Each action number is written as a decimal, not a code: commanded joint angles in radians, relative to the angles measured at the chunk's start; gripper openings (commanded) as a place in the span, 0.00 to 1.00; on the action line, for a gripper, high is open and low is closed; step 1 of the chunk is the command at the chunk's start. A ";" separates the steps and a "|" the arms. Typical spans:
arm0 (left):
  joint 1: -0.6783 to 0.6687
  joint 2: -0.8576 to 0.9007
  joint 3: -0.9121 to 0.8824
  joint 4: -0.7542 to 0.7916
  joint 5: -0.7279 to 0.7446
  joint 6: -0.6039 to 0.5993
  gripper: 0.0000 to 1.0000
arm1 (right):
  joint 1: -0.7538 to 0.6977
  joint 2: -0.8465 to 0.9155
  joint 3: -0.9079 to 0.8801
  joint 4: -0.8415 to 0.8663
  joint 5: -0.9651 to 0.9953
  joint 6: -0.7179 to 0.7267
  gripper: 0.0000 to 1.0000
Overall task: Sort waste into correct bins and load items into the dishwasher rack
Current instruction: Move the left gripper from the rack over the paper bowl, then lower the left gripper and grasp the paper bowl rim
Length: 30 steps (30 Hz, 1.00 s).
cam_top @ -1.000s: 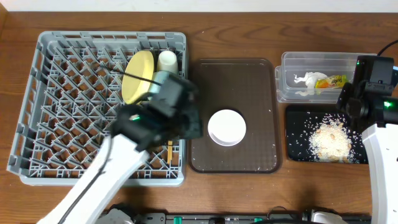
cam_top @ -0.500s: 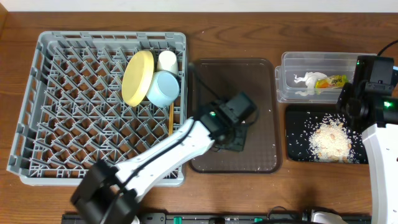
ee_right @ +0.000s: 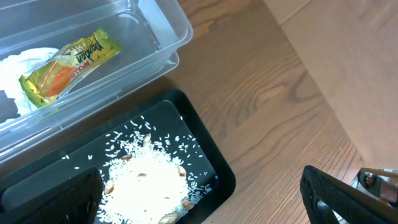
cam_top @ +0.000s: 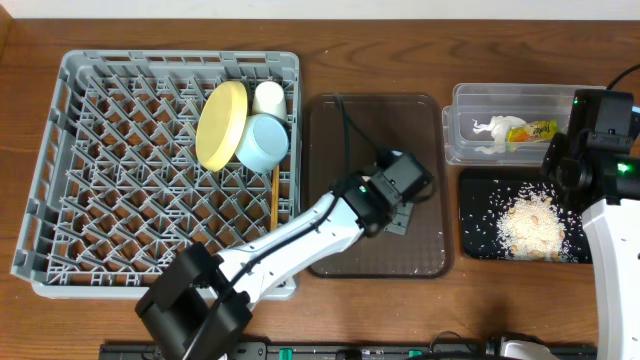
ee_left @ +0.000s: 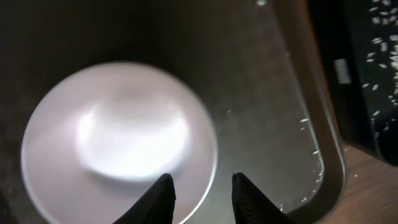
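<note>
My left gripper [ee_left: 204,194] hung low over the brown serving tray [cam_top: 375,120], its jaws set narrow and astride the right-hand rim of the white bowl [ee_left: 118,137]. One finger sat over the inside of the bowl and the other just outside it. A sliver of tray showed between the rim and the outer finger, so I had not clamped the bowl. The wrist picture was blurred, and from overhead my own wrist hid the bowl completely. A few pale grains lay scattered on the tray near its right edge.

My right gripper [ee_right: 199,180] stood spread wide and held nothing, poised above the shallow black tray [cam_top: 480,215]. There a heap of pale rice crumbs [cam_top: 530,225] lay, with loose grains strewn round it. Just behind that tray sat the clear plastic tub [cam_top: 500,95], holding the crumpled white napkin [cam_top: 487,130] and the yellow-orange and green snack wrapper [cam_top: 530,130] side by side.

In the grey dishwasher rack [cam_top: 45,170], the yellow plate [cam_top: 222,125] stood on edge among the pegs. The light blue bowl [cam_top: 262,143] was just beside it, and the small white cup [cam_top: 268,97] sat behind the bowl at the far side. The wooden chopsticks [cam_top: 274,195] lay along the rack's right side, in front of the bowl.
</note>
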 commanded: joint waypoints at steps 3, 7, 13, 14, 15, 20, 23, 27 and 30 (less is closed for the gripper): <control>-0.046 0.038 -0.005 0.044 -0.046 0.096 0.34 | -0.011 -0.013 0.004 -0.001 0.024 0.002 0.99; -0.061 0.058 -0.005 0.044 -0.128 0.099 0.34 | -0.011 -0.013 0.004 -0.001 0.024 0.002 0.99; -0.062 0.101 -0.005 0.044 -0.132 0.099 0.33 | -0.011 -0.013 0.004 -0.001 0.024 0.002 0.99; -0.062 0.109 -0.005 0.044 -0.132 0.099 0.33 | -0.011 -0.013 0.004 0.000 0.024 0.001 0.99; -0.062 0.118 -0.005 0.044 -0.131 0.099 0.33 | -0.011 -0.013 0.004 -0.001 0.024 0.001 0.99; -0.063 0.143 -0.005 0.040 -0.130 0.098 0.31 | -0.011 -0.013 0.004 -0.001 0.024 0.001 0.99; -0.063 0.144 -0.005 0.036 -0.130 0.098 0.30 | -0.011 -0.013 0.004 0.000 0.024 0.002 0.99; -0.067 0.144 -0.005 0.032 -0.130 0.098 0.30 | -0.011 -0.013 0.004 -0.001 0.024 0.001 0.99; -0.068 0.144 -0.005 0.028 -0.130 0.098 0.29 | -0.011 -0.013 0.004 -0.001 0.024 0.002 0.99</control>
